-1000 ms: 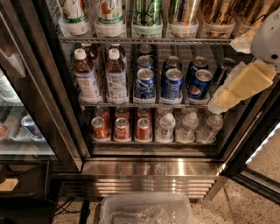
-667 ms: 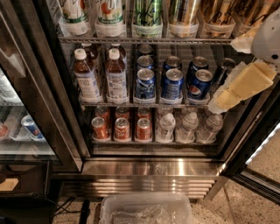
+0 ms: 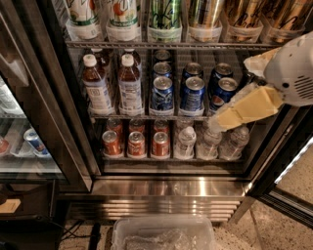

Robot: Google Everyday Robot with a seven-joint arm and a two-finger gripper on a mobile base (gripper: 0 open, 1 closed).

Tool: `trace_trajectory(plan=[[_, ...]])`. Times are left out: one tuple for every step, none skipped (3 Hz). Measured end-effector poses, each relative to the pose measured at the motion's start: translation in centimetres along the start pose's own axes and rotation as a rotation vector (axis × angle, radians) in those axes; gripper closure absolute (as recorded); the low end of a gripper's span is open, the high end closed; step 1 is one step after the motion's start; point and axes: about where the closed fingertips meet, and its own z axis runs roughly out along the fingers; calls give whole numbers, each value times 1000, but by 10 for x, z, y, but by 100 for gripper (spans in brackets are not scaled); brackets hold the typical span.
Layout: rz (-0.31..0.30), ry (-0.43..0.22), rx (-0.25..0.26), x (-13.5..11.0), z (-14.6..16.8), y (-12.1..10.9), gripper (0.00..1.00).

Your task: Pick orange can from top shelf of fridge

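Gripper (image 3: 243,106), pale yellow, hangs at 3 o'clock in the open fridge (image 3: 168,188), beside the short blue cans (image 3: 191,93), its tip angled toward 8 o'clock. Its fingers are wide apart. Orange can (image 3: 239,13) stands upright on the top shelf (image 3: 171,45), at 12 o'clock from the gripper and well apart. The reach probably goes upward.

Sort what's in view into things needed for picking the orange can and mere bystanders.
For the job: orange can; top shelf; fridge; gripper, at the right in front of the middle rack.

Bystanders: green can; blue cans; brown bottles; red cans; water bottles; plastic bin on the floor.
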Motion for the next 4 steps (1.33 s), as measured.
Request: trace_trajectory(plan=[[73,-131,51,-16,20,-4,0],[89,-228,134,-40,29,-15,0],[91,-274,238,-52,30,-35,0],[153,-305,320,-50,22,-57,0]])
